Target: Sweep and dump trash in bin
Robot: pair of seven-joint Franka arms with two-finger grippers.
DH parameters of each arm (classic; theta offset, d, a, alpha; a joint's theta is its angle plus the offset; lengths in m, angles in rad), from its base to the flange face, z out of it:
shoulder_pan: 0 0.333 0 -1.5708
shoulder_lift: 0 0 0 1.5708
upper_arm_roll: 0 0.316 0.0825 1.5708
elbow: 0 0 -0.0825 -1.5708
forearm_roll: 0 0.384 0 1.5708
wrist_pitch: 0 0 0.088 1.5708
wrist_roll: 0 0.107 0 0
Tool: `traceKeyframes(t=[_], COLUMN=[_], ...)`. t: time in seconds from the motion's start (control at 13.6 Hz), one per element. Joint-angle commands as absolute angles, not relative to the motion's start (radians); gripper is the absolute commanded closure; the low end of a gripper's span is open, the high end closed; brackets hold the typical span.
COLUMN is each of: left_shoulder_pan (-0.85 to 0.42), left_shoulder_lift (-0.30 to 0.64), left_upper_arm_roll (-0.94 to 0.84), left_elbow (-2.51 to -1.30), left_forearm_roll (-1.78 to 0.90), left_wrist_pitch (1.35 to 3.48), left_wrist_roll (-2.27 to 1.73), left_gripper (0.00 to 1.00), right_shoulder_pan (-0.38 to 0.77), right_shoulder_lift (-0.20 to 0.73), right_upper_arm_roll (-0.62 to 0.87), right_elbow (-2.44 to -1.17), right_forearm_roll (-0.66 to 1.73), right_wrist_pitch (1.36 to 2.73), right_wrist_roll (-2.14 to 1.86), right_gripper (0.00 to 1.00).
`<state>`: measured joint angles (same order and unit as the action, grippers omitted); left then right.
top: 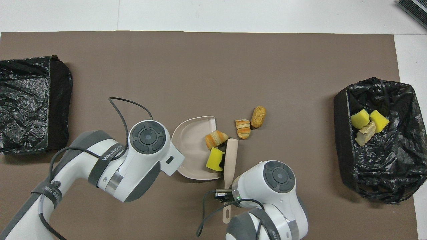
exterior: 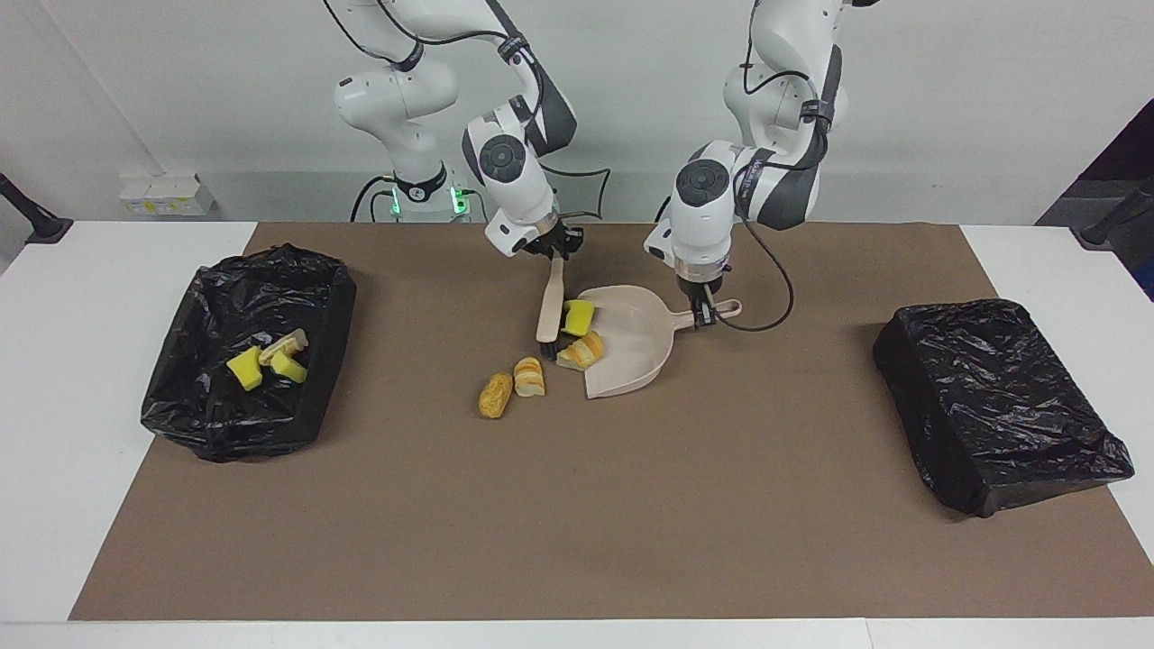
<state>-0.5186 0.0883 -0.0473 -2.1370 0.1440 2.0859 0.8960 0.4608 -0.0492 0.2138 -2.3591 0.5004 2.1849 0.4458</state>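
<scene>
The right end effector (exterior: 552, 256) is closed tight on the brush (exterior: 549, 309). The left end effector (exterior: 702, 315) is closed tight on the dustpan (exterior: 631, 347) handle. A yellow sponge (exterior: 578, 316) and one bread bit (exterior: 582, 351) sit at the dustpan's mouth. Two bread bits (exterior: 511, 386) lie on the tabletop at the dustpan's 8 o'clock in the facing view. Three pieces (exterior: 269, 360) lie in the bin (exterior: 216, 306) at the right arm's end

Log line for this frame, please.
right gripper: shut on brush | left gripper: shut on dustpan | yellow sponge, one pastry at pan mouth
</scene>
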Motion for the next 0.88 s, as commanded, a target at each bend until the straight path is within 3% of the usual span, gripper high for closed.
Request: traceKeyframes(t=[0.0, 0.37, 0.59, 0.81], left_shoulder_pan=[-0.535, -0.526, -0.526, -0.526], left_shoulder_lift=[0.061, 0.063, 0.063, 0.063], left_upper_arm_roll=[-0.035, -0.035, -0.035, -0.035], left_elbow=[-2.181, -2.181, -2.181, -2.181], left_forearm_roll=[0.135, 0.135, 0.135, 0.135], left_wrist_pitch=[2.106, 2.108, 2.108, 2.109], left_wrist_roll=[0.89, 0.888, 0.885, 0.884], left_gripper=[1.0, 1.0, 1.0, 1.0], right_shoulder_pan=[0.468, 0.352, 0.249, 0.143], right_shoulder_lift=[-0.055, -0.211, -0.224, -0.218], right_upper_arm_roll=[0.21, 0.195, 0.195, 0.196], right_elbow=[-2.281, -2.174, -2.074, -2.075], right_forearm_roll=[0.532, 0.361, 0.18, 0.005], right_wrist_pitch=[2.165, 1.846, 1.67, 1.651], right_wrist_roll=[0.436, 0.427, 0.301, 0.059], right_gripper=[1.0, 1.0, 1.0, 1.0])
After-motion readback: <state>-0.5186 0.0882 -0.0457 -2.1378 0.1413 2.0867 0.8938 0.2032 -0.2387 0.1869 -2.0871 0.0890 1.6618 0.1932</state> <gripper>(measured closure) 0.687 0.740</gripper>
